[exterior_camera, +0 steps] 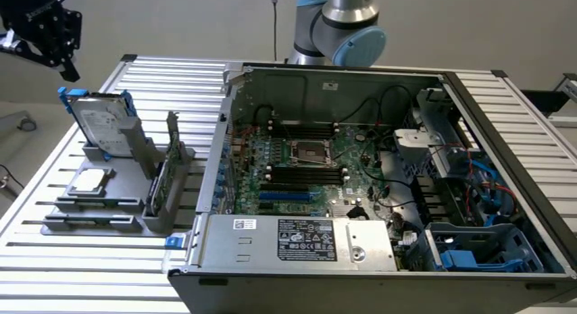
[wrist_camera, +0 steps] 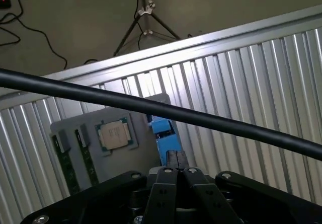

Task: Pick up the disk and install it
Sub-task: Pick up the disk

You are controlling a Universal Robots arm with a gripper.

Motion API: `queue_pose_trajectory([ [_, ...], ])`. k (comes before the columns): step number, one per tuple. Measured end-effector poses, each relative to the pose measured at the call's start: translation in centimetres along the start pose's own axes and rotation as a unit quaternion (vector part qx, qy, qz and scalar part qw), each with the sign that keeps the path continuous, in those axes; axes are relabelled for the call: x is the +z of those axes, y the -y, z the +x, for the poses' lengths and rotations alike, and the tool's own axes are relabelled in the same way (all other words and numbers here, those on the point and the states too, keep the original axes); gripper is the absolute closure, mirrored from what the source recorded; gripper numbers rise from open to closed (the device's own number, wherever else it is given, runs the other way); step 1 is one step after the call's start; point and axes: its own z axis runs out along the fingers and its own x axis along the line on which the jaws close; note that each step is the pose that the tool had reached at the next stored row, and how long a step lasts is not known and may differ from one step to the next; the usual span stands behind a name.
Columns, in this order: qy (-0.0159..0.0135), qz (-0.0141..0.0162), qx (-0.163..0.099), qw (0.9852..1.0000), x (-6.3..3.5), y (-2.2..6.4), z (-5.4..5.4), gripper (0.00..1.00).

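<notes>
Hovering clenched and empty, the end effector [exterior_camera: 66, 71] hangs above the disk [exterior_camera: 101, 121], which stands on edge in a grey fixture [exterior_camera: 117, 216] on the counter [exterior_camera: 36, 260], directly below the fingertips and clear of them. Risk, as judged: with the jaws pressed together, a descent would strike the disk's blue top rail [wrist_camera: 163, 131] instead of straddling it, tipping it in its slot. The black cable [wrist_camera: 201, 118] crossing near the end effector could snag.
</notes>
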Motion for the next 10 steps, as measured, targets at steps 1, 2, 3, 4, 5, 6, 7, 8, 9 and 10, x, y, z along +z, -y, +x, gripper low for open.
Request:
queue_pose_trajectory([
  [1, -0.0001, 0.0005, -0.009, 1.0, -0.01, 0.0, 0.0, 0.89],
  [2, -0.0002, 0.001, -0.017, 0.9999, -0.01, 0.0, 0.0, 0.89],
  [3, -0.0003, 0.0015, -0.025, 0.9997, -0.02, 0.0, 0.0, 0.89],
  [4, -0.0002, 0.0023, -0.032, 0.9995, -0.02, 0.0, 0.0, 0.89],
  [5, -0.0001, 0.0033, -0.039, 0.9992, -0.01, -0.01, 0.0, 0.89],
  [6, -0.0001, 0.0042, -0.046, 0.9989, -0.01, 0.0, 0.0, 0.89],
  [7, 0.0, 0.0053, -0.053, 0.9986, -0.01, -0.01, -0.01, 0.89],
  [8, 0.0001, 0.0063, -0.06, 0.9982, 0.01, -0.01, -0.01, 0.89],
  [9, 0.0002, 0.0071, -0.067, 0.9977, 0.03, -0.01, -0.02, 0.89],
  [10, 0.0003, 0.0078, -0.074, 0.9972, 0.08, -0.02, -0.05, 0.89],
])
